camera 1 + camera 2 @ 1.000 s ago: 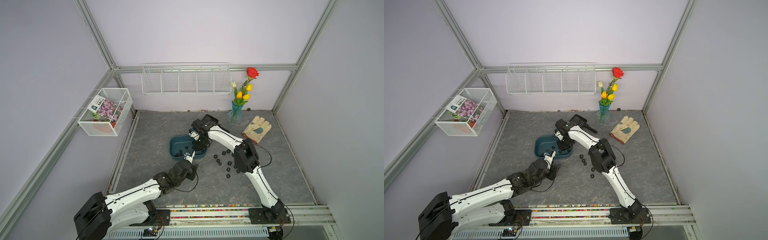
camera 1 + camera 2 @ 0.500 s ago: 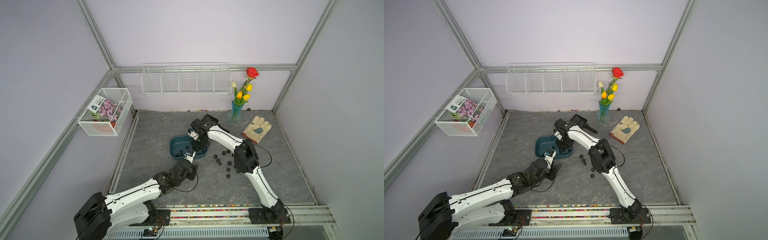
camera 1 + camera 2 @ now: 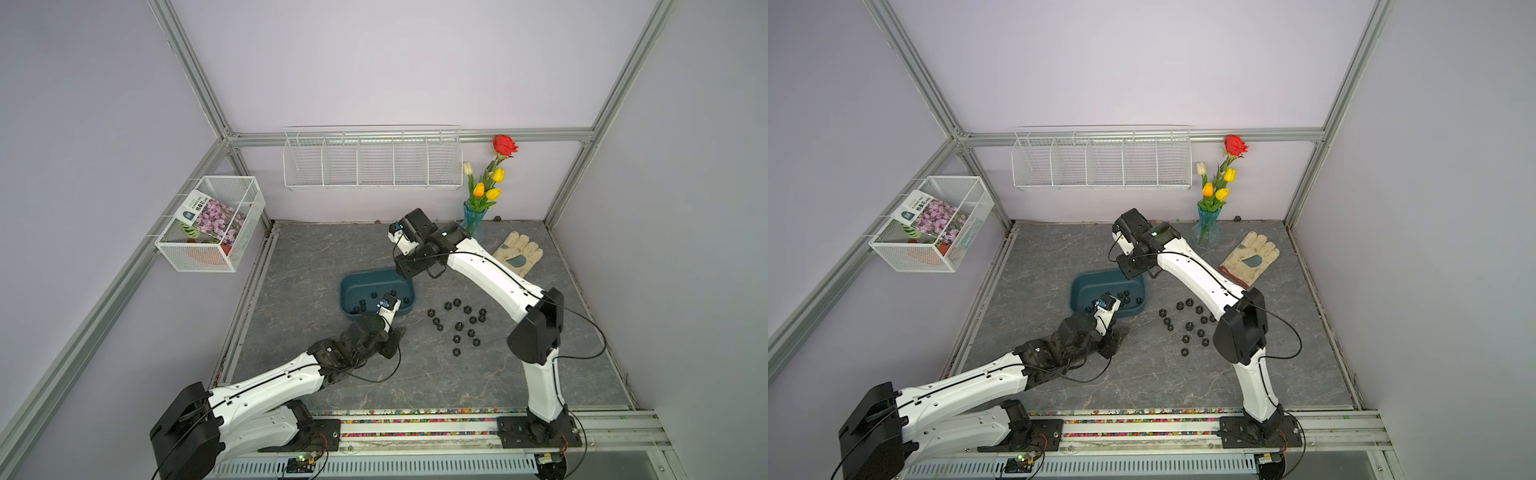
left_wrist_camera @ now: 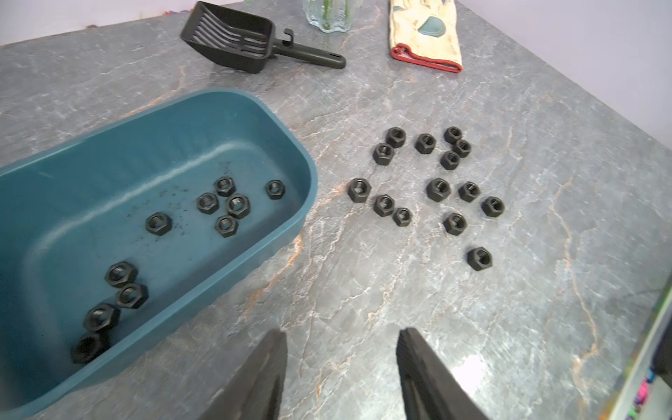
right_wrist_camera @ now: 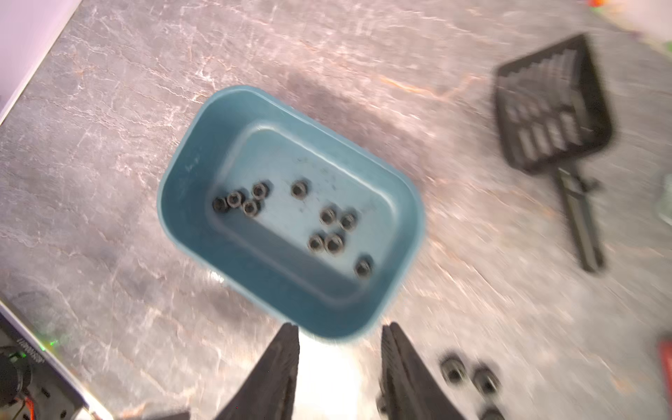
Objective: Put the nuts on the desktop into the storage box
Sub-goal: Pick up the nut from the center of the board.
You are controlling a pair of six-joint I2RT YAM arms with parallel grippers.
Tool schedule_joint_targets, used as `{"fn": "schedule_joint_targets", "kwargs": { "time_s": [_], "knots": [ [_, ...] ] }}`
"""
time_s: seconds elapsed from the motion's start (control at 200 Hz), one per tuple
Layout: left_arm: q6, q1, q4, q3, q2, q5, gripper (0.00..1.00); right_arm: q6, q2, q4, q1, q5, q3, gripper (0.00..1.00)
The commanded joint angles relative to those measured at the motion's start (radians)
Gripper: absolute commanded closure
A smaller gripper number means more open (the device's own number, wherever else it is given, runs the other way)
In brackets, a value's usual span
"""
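Note:
The teal storage box [image 3: 345, 291] [image 3: 1076, 291] sits mid-desktop with several black nuts [image 4: 207, 203] [image 5: 329, 215] inside. More nuts [image 3: 459, 326] [image 3: 1187, 325] [image 4: 438, 189] lie scattered on the grey desktop [image 3: 415, 374] just right of the box. My left gripper [image 4: 342, 332] [image 3: 397, 334] hovers low by the box's near right corner, open and empty. My right gripper [image 5: 340, 325] [image 3: 409, 270] hangs above the box's far right corner, jaws apart with nothing between them. The right wrist view is blurred.
A black slotted scoop [image 4: 232, 36] [image 5: 552, 109] lies behind the box. A work glove [image 3: 519, 253] and a glass vase of flowers [image 3: 473, 216] stand at the back right. White wire baskets [image 3: 374, 162] [image 3: 212, 224] hang on the back and left walls.
The right gripper has risen from low over the box toward the back, and its jaws have parted. The left arm has moved only slightly.

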Motion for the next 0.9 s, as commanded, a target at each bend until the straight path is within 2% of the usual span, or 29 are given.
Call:
{"fn": "schedule_joint_targets", "kwargs": {
  "time_s": [0.0, 0.23, 0.47, 0.645, 0.894],
  "knots": [
    [0.017, -0.019, 0.023, 0.049, 0.025, 0.036, 0.46, 0.037, -0.070, 0.008, -0.024, 0.084, -0.138, 0.58],
    [0.007, -0.087, 0.080, 0.058, 0.103, 0.024, 0.46, 0.060, -0.233, 0.083, -0.050, 0.115, -0.421, 0.57],
    [-0.026, -0.155, 0.120, 0.034, 0.153, -0.012, 0.46, 0.058, -0.274, 0.161, -0.050, 0.047, -0.606, 0.57],
    [-0.047, -0.178, 0.123, 0.010, 0.154, -0.029, 0.47, 0.046, -0.235, 0.206, -0.046, 0.002, -0.656, 0.57],
    [-0.066, -0.192, 0.113, -0.013, 0.143, -0.047, 0.47, 0.035, -0.124, 0.254, -0.046, -0.030, -0.638, 0.56]
  ]
}}
